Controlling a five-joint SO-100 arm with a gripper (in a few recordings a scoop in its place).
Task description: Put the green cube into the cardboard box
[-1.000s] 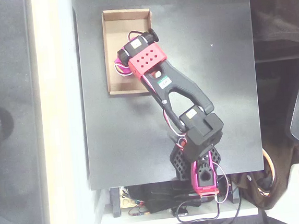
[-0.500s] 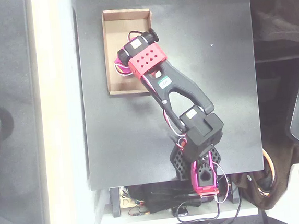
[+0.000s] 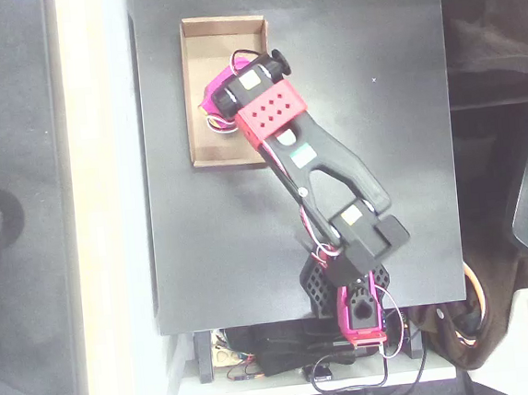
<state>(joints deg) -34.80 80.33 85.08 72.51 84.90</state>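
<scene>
Overhead, arm's wrist above cardboard box [image 3: 198, 51], green cube hidden

Overhead view: the arm [image 3: 322, 169] is reaching from its base [image 3: 357, 305] at the table's [image 3: 388, 131] lower edge up and left, its red wrist block [image 3: 272, 113] hanging over the right wall of the box [image 3: 203, 46]. The wrist is hiding the gripper's jaws and part of the box's floor.
</scene>
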